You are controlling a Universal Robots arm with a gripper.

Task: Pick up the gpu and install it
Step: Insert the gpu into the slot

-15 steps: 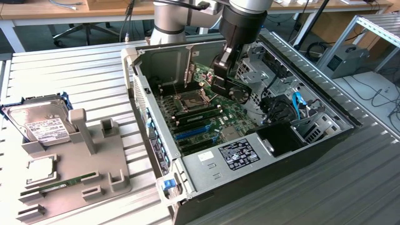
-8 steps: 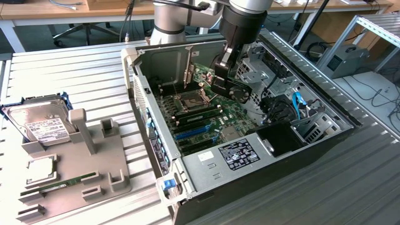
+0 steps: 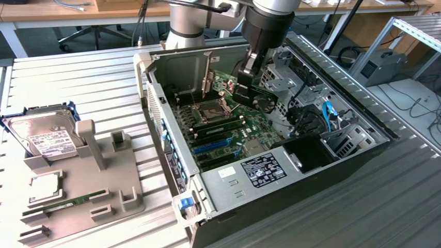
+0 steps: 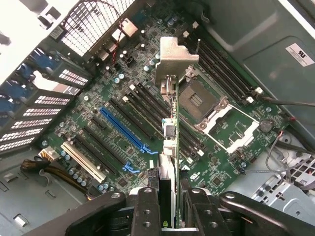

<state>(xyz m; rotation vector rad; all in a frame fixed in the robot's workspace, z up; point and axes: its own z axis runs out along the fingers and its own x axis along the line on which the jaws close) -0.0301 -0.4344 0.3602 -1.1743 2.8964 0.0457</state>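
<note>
Black pincer (image 4: 171,199) clamps thin green gpu (image 4: 170,132) edge-on above slotted motherboard (image 4: 98,104).

A ribbed metal table (image 3: 82,77) spans the near ground. Beyond it, wooden desks (image 3: 69,13) line the far side, with a chair base (image 3: 90,33) on the dark floor (image 3: 34,41) at the exterior view's left. At the exterior view's right stand a metal frame (image 3: 413,31), a grey box (image 3: 382,64) and loose cables (image 3: 413,103).

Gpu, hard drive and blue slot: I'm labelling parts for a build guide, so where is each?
gpu (image 3: 263,101): exterior view, on its black fan.
hard drive (image 3: 49,140): exterior view, on its white label.
blue slot (image 4: 123,129): wrist view, on its middle.
</note>
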